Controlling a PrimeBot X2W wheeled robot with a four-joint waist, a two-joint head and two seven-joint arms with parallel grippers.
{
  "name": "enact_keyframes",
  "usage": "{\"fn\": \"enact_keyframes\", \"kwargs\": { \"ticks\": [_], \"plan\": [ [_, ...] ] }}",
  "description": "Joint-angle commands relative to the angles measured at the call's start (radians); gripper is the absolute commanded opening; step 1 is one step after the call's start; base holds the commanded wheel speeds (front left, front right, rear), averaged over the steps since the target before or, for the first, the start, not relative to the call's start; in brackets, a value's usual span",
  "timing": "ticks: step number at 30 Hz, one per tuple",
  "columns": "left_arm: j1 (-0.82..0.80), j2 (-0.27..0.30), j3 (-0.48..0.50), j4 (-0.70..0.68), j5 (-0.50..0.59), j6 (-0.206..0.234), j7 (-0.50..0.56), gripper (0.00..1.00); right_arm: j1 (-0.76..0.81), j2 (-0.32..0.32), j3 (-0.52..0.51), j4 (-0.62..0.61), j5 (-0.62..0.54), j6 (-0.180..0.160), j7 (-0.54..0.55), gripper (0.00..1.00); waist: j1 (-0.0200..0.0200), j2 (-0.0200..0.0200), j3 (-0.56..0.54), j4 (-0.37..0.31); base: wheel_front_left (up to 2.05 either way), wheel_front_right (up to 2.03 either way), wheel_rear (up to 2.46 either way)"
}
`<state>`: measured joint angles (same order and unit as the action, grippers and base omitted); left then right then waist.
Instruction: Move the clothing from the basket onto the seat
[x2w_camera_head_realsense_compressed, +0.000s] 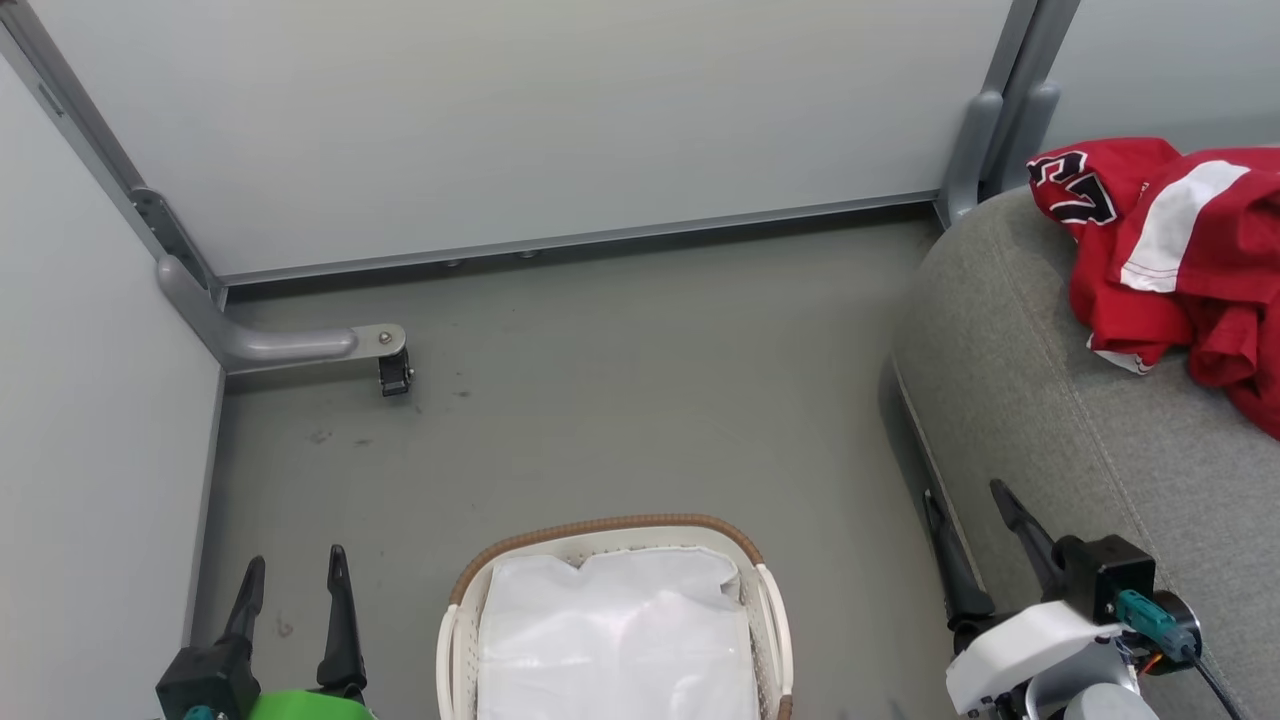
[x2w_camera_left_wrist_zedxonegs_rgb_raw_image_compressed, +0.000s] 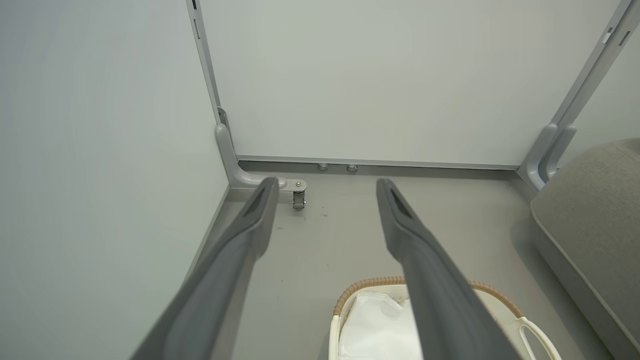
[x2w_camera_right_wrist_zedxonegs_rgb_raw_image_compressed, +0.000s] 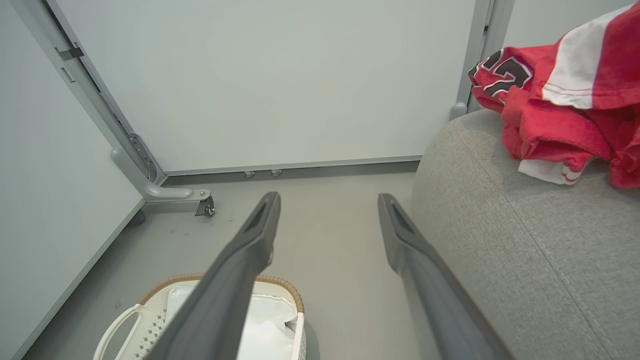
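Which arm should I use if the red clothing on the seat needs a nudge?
Right, most likely. The right gripper hangs open beside the seat, where the clothing lies; the left gripper sits on the far side of the basket.

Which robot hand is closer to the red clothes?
The right gripper: it sits at the seat's edge, short of the clothing. The left gripper is far off, beyond the basket.
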<state>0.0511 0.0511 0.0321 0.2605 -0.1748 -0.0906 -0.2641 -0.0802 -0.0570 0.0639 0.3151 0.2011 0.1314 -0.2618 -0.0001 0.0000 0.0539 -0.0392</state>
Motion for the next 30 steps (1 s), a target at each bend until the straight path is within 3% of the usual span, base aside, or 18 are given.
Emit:
{"fn": "enact_keyframes", "kwargs": {
  "ticks": [1, 4, 5, 9, 30],
  "plan": [
    [0.018, 0.0, 0.004, -0.004, -0.007, 0.002, 0.0, 1.0, 0.021, 0.0, -0.009, -0.005, -0.002, -0.001, -0.005, 1.0, 0.0001, 0.0, -0.026, 0.007, 0.0, 0.0, 0.0],
    [0.033, 0.0, -0.001, -0.002, -0.021, -0.004, 0.0, 1.0, 0.043, 0.001, -0.018, -0.012, -0.005, -0.001, -0.005, 1.0, 0.0001, 0.0, -0.032, 0.008, 0.0, 0.0, 0.0],
    [0.023, -0.001, -0.001, 0.0, -0.019, -0.003, 0.0, 0.0, 0.035, 0.003, -0.018, -0.01, -0.002, 0.0, 0.0, 0.0, 0.0001, 0.0, -0.029, 0.006, 0.0, 0.0, 0.0],
    [0.021, -0.004, 0.001, 0.032, -0.031, -0.003, 0.005, 0.0, 0.046, 0.01, -0.019, 0.016, 0.008, 0.0, 0.005, 0.0, 0.0001, 0.0, -0.031, 0.007, 0.0, 0.0, 0.0],
    [-0.03, -0.003, 0.022, 0.017, -0.406, -0.014, 0.104, 0.0, 0.024, 0.009, -0.062, -0.009, 0.383, 0.0, 0.104, 0.0, 0.0001, 0.0, -0.034, 0.012, 0.0, 0.0, 0.0]
  ]
}}
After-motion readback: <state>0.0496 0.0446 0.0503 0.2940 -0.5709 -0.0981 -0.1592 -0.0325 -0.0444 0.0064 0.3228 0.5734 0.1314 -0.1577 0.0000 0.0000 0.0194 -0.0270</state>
